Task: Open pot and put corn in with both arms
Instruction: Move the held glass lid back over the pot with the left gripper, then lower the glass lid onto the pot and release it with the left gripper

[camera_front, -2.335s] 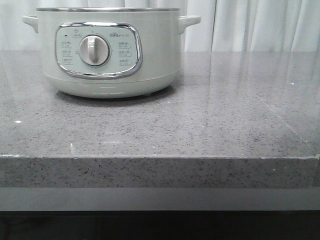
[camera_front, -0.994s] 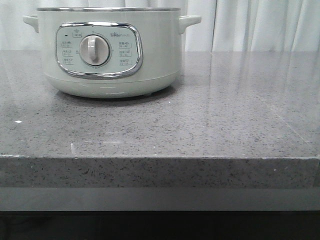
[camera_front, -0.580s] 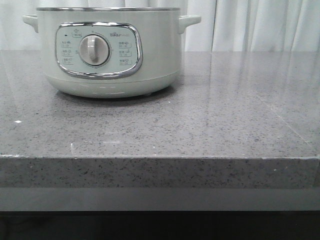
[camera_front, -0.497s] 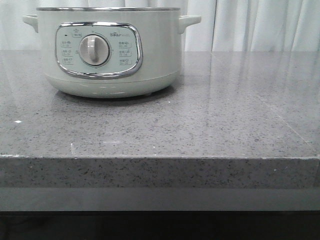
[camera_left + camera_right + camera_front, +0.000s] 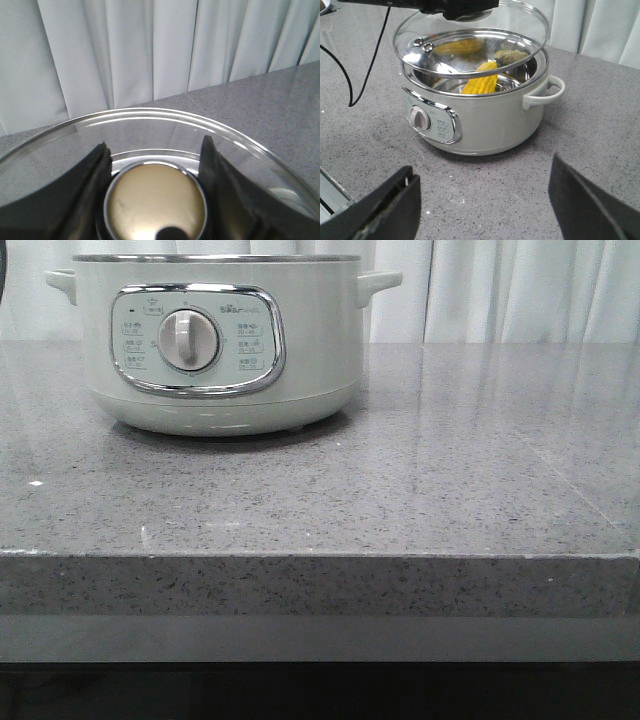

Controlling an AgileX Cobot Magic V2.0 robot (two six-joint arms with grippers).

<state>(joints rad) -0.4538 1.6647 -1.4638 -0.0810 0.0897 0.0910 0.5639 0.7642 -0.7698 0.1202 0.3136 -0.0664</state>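
Since earlier, just a dark sliver at front view's top-left corner. Left gripper clamped on brass-coloured knob of clear glass lid, held just above pot. Ridged yellow corn inside, far ahead of right gripper, spread wide, empty. Panel writing unreadable.

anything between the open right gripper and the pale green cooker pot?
Nothing. Right wrist view shows bare grey speckled countertop between the right gripper and the pot.

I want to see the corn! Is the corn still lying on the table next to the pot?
No, the corn is lying inside the pot, seen under the raised glass lid held by the left gripper.
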